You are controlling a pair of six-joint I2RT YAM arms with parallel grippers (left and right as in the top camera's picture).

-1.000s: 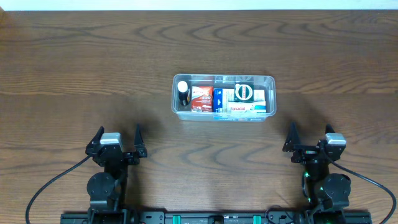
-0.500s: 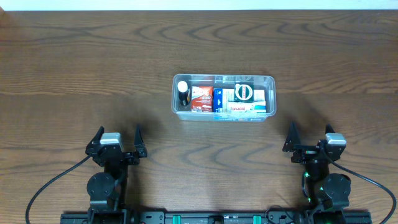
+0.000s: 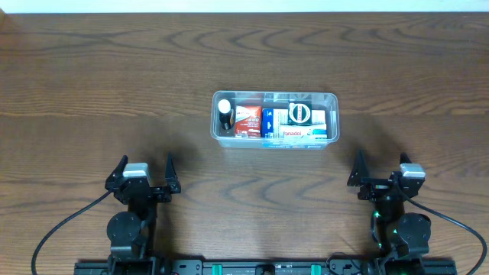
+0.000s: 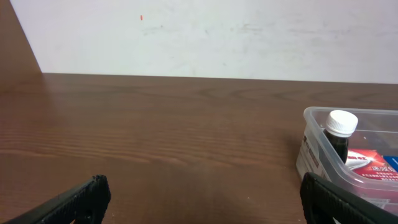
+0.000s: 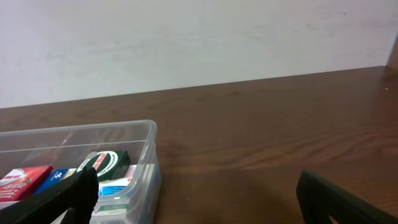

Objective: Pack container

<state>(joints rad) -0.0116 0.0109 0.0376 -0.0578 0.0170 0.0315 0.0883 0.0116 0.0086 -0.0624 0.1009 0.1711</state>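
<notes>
The clear plastic container [image 3: 333, 107] sits mid-table, filled with a dark bottle with a white cap [image 3: 225, 109], a red box [image 3: 247, 122], a blue box [image 3: 269, 122] and a square green box [image 3: 299, 114] on white boxes. My left gripper [image 3: 145, 169] stands open near the front left edge, well short of the container. My right gripper [image 3: 379, 166] stands open at the front right. In the left wrist view the container [image 4: 314, 143] and bottle [image 4: 340, 134] show at right, beyond the open left gripper [image 4: 202, 198]. The right wrist view has the container [image 5: 146, 140] at left, beyond the open right gripper [image 5: 198, 196].
Bare brown wood table [image 3: 114, 84] lies all round the container. A white wall [image 4: 217, 37] rises past the far edge. Cables [image 3: 69, 221] run from both arm bases at the front edge.
</notes>
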